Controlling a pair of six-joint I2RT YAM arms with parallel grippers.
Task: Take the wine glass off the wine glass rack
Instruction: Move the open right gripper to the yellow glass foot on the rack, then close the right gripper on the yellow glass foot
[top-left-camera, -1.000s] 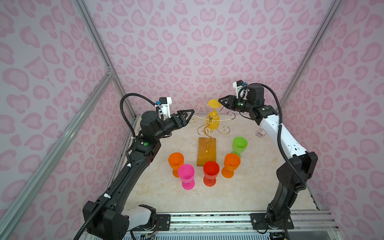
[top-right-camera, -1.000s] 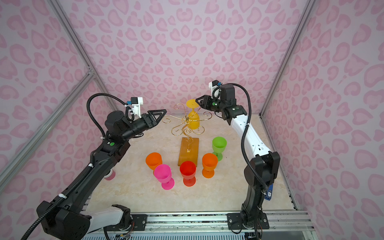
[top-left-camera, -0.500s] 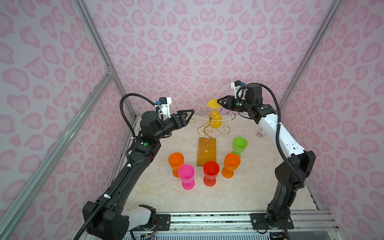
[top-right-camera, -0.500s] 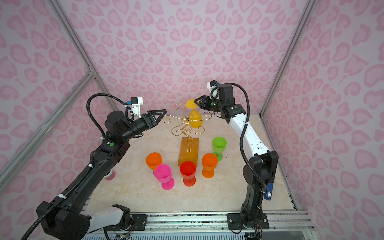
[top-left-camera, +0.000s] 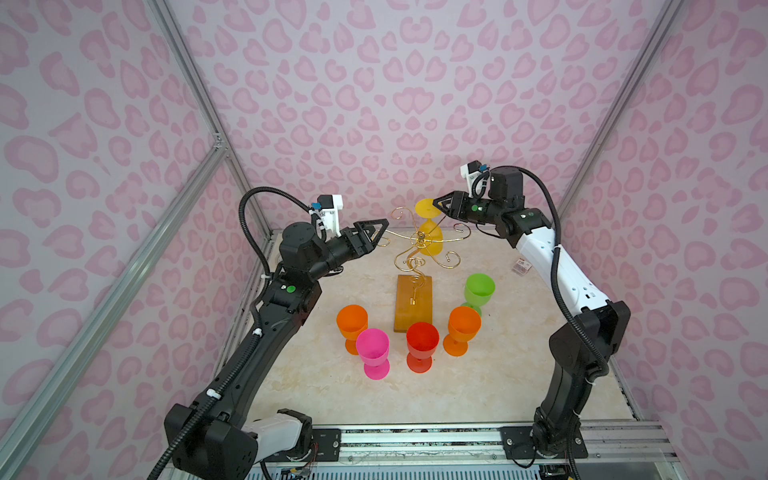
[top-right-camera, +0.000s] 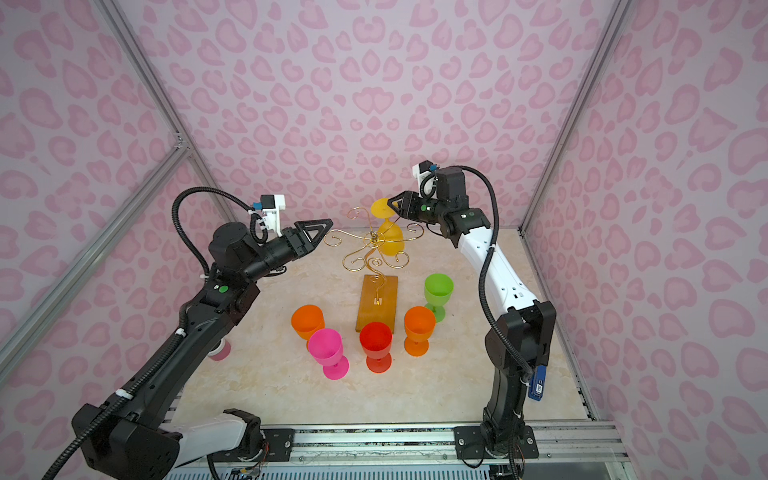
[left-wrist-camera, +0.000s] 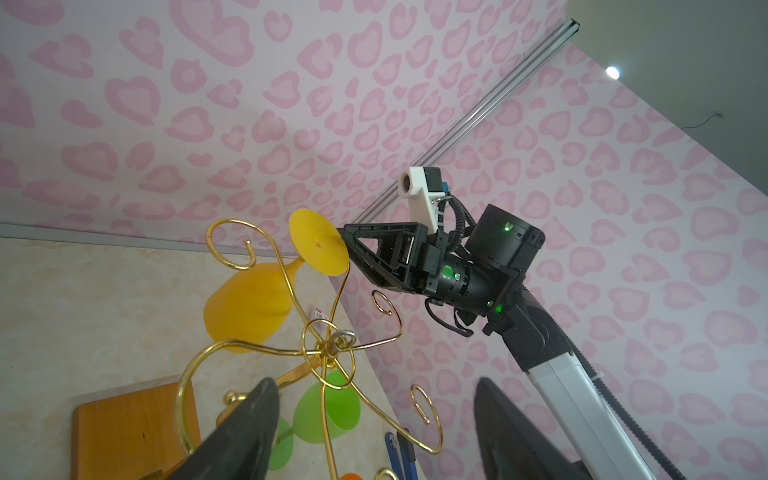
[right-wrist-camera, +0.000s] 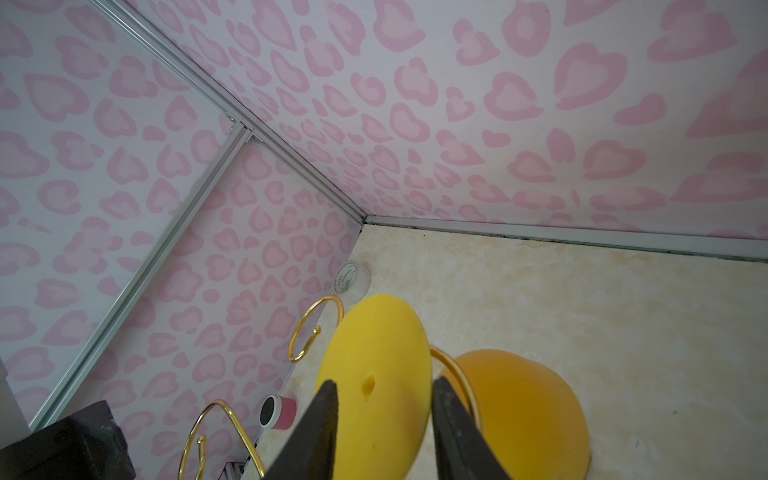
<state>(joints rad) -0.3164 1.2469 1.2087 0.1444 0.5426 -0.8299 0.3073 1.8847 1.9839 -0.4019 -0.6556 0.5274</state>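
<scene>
Bringing the right gripper to the foot of the yellow wine glass (top-left-camera: 430, 246), up on the wine glass rack (top-left-camera: 420, 237).

The right gripper (top-left-camera: 436, 203) has its fingers (right-wrist-camera: 320, 428) still part open on either side of the round foot (right-wrist-camera: 374, 361). The glass hangs bowl-down and tilted, its stem resting in one of the gold arms at the far side. The left gripper (top-left-camera: 384, 226) stands wide open and empty, just beside a scroll-ended arm on the opposite side. The rack's wooden base (top-left-camera: 413, 301) sits on the table (top-left-camera: 498, 374), with coloured cups (top-left-camera: 422, 338) upright near its front end.
</scene>
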